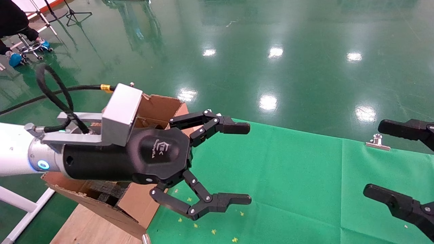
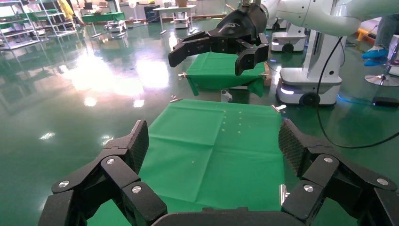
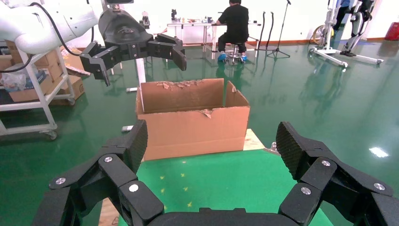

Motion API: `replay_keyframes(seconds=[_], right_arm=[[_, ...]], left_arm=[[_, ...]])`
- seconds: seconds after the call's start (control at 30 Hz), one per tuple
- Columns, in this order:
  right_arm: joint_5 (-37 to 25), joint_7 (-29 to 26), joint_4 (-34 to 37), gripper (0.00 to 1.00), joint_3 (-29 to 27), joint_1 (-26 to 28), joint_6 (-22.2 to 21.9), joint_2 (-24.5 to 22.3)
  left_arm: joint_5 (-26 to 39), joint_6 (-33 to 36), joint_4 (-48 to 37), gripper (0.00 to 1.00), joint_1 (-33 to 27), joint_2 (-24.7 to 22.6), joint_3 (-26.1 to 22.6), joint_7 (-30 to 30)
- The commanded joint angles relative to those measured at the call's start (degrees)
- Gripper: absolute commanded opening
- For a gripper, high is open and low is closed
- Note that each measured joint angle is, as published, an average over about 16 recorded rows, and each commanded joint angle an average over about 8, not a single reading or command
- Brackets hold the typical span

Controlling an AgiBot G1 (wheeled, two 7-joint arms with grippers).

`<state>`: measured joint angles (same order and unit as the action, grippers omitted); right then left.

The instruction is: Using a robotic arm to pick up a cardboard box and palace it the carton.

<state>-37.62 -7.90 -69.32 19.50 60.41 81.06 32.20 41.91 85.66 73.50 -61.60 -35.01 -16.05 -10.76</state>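
Across the green-covered table [image 1: 305,176] your carton [image 3: 193,120] stands at the robot's left end, flaps upright, with black foam [image 1: 106,191] showing inside in the head view. Your left gripper [image 1: 237,162], on the robotic arm [image 1: 20,149], hangs just above the carton's near edge, jaws wide apart and holding nothing. Your right gripper [image 1: 400,162] hovers over the table's far right side, jaws likewise spread and empty; no other cardboard box shows on the table.
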Motion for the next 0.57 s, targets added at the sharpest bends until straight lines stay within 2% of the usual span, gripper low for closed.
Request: replay_keyframes(seconds=[0.03, 0.57], right_arm=[[0.0, 0.0, 0.0, 1.00, 0.0, 0.0, 0.0, 0.0], [0.0, 0.0, 0.0, 1.00, 0.0, 0.0, 0.0, 0.0]], left_arm=[[0.0, 0.0, 0.0, 1.00, 0.0, 0.0, 0.0, 0.0], [0.0, 0.0, 0.0, 1.00, 0.0, 0.0, 0.0, 0.0]])
